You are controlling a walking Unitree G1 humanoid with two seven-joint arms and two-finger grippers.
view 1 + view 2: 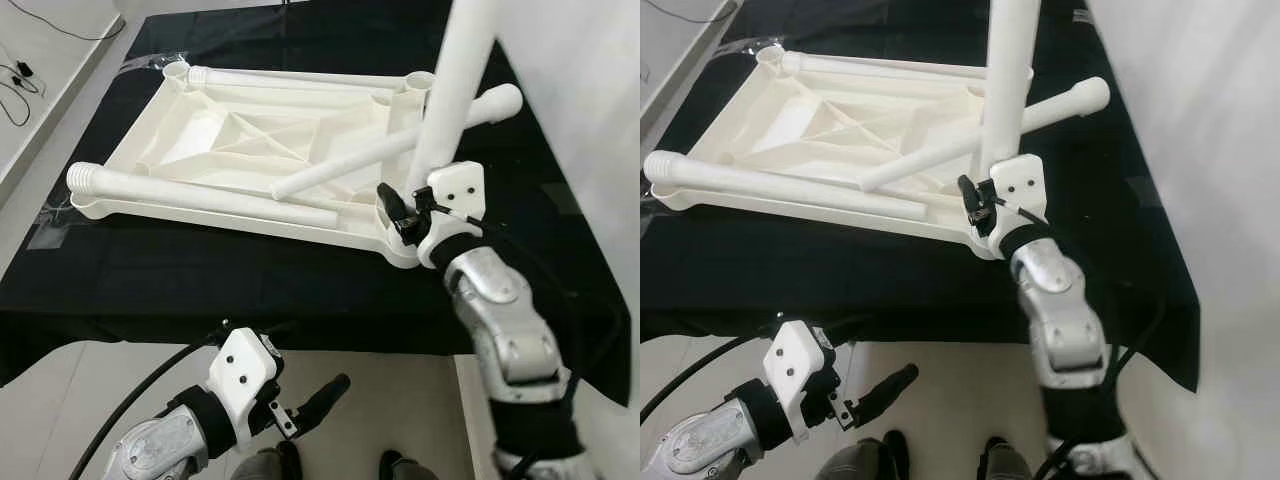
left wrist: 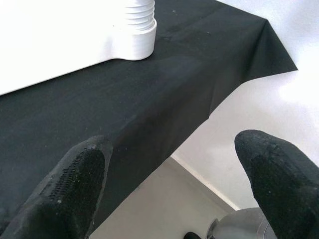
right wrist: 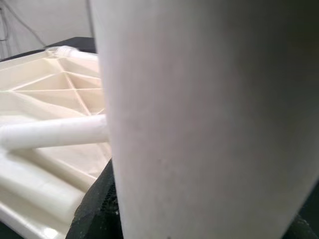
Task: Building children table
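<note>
Right gripper (image 1: pixel 403 213) clenched on a white leg (image 1: pixel 452 95), low on its shaft. The leg stands near upright over the near right corner socket (image 1: pixel 395 222) of the tabletop (image 1: pixel 230 140). The tabletop lies upside down on the black cloth (image 1: pixel 150 280).

Three more legs lie loose on the tabletop: one (image 1: pixel 200 195) along its near edge, one along its far edge, one (image 1: pixel 400 145) slanting across its right half, passing just behind the upright leg.

Left gripper (image 1: pixel 300 405) idle, below the cloth's near edge, fingers (image 2: pixel 75 184) spread, holding nothing.

Risks, as judged:
- Leg tilted against the socket: would jam or cross-thread.
- Tabletop unbraced: pushing or twisting could slide it on the cloth.
- Slanting leg close by: could get knocked and roll off.
</note>
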